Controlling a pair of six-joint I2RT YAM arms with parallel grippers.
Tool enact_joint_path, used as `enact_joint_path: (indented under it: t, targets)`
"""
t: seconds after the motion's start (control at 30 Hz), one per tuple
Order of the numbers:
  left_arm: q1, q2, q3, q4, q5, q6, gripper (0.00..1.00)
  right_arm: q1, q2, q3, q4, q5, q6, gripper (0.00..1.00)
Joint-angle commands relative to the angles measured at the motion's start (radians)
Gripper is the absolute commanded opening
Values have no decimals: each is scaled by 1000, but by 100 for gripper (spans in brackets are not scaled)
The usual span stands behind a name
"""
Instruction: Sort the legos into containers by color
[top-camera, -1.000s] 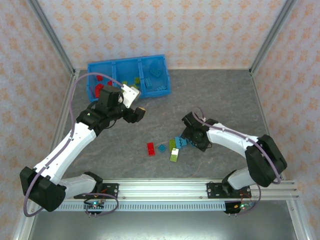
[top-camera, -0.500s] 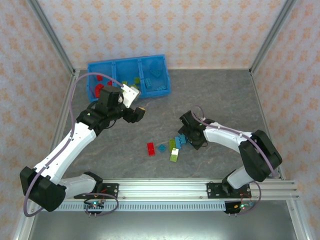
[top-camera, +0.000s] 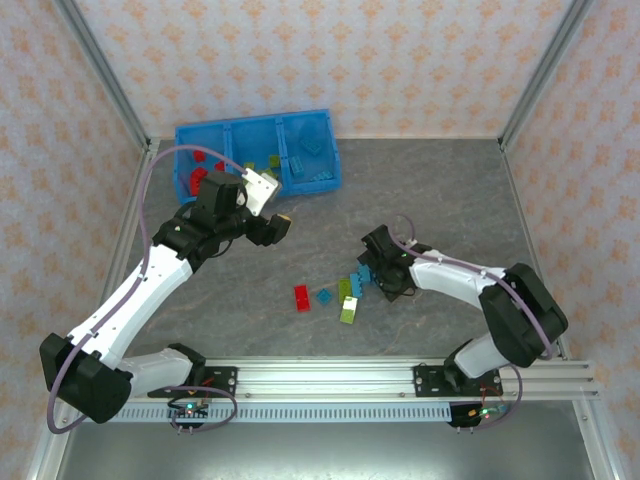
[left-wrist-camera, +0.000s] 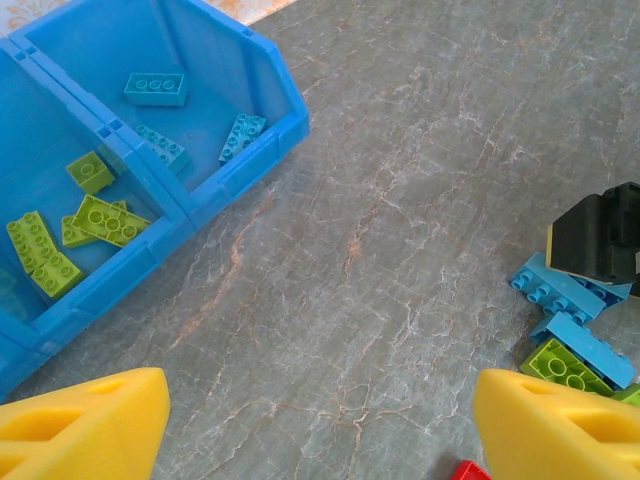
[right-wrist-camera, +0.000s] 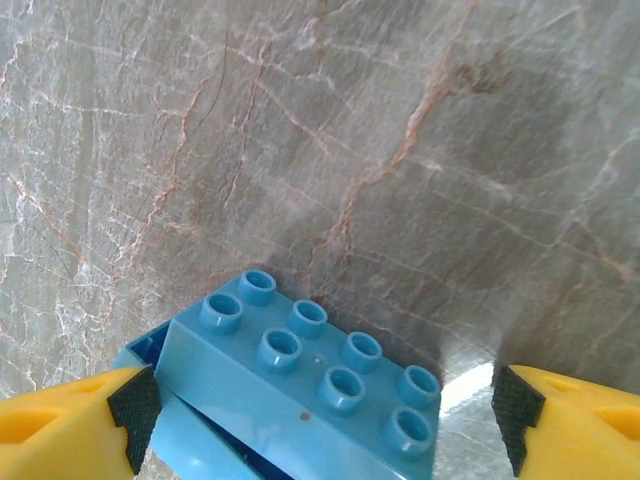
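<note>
Right hand (right-wrist-camera: 323, 408) spread wide over a light-blue brick (right-wrist-camera: 300, 355)
The brick lies between its open jaws — left hand (left-wrist-camera: 320, 425) is wide too, empty, with the blue tray (left-wrist-camera: 262, 150) ahead-left of it.

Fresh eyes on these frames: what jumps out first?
The right pincer hangs open astride a light-blue eight-stud brick, part of the loose pile of bricks in the middle of the grey table. At the far left sits the bright-blue tray, with red, lime green and light-blue bricks already sorted into its compartments. The left pincer hovers open and empty between tray and pile.
</note>
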Motion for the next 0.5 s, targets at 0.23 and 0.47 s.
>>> enact_joint_path:
  t: [0.23, 0.47]
  targets:
    - [-2, 0, -6, 20, -17, 12, 81, -22, -127, -95, 85, 6, 139, 99]
    - [-1, -5, -7, 17, -21, 15, 81, -45, -13, -47, 91, -71, 270, 100]
